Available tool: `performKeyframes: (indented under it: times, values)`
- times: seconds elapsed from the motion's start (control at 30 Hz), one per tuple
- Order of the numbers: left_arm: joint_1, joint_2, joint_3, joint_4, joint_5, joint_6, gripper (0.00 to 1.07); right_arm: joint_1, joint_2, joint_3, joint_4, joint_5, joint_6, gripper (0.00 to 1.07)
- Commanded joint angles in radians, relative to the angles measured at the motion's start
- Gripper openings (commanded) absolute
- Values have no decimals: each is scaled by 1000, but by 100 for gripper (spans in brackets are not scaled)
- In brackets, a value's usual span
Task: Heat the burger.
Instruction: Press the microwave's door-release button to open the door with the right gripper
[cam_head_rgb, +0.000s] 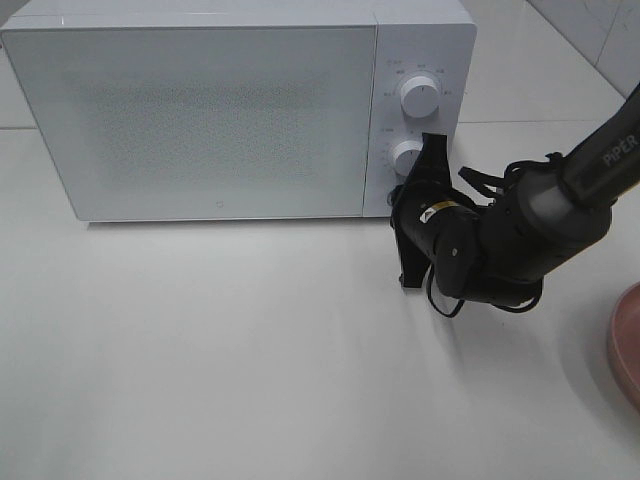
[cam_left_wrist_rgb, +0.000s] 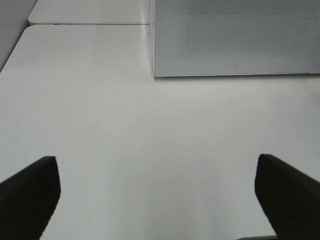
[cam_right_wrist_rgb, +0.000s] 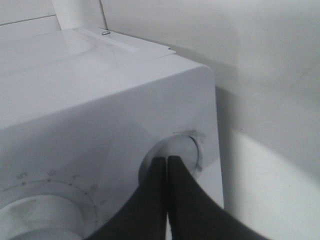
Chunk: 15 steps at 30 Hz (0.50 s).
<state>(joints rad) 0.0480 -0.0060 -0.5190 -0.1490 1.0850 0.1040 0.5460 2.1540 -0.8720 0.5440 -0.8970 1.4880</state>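
The burger is out of view in every frame. The white microwave (cam_head_rgb: 200, 120) stands at the back of the table with its door closed. My right gripper (cam_head_rgb: 432, 143) is shut, its two black fingertips (cam_right_wrist_rgb: 161, 167) pressed together against the lower knob (cam_right_wrist_rgb: 186, 150) of the control panel. The upper knob (cam_head_rgb: 419, 95) is untouched. Over the bare table, in front of the microwave door (cam_left_wrist_rgb: 235, 35), my left gripper (cam_left_wrist_rgb: 160, 200) stands wide open with nothing between its fingers (cam_left_wrist_rgb: 30, 195).
The rim of a round pink plate (cam_head_rgb: 626, 340) shows at the table's right edge. The white table (cam_head_rgb: 220, 340) stretches in front of the microwave. The right arm (cam_head_rgb: 560, 190) reaches in from the right.
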Motion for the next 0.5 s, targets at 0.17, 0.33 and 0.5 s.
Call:
performKeyframes:
  times: [0.17, 0.33, 0.5]
  values:
    - [0, -15, 4, -3, -16, 0, 98, -9, -7, -21, -12, -218, -19, 0]
    - [0, -15, 4, -3, -16, 0, 98, -9, -6, -46, -14, -243, -23, 0]
    - [0, -15, 4, -3, -16, 0, 98, -9, -3, -71, -13, -249, -30, 0]
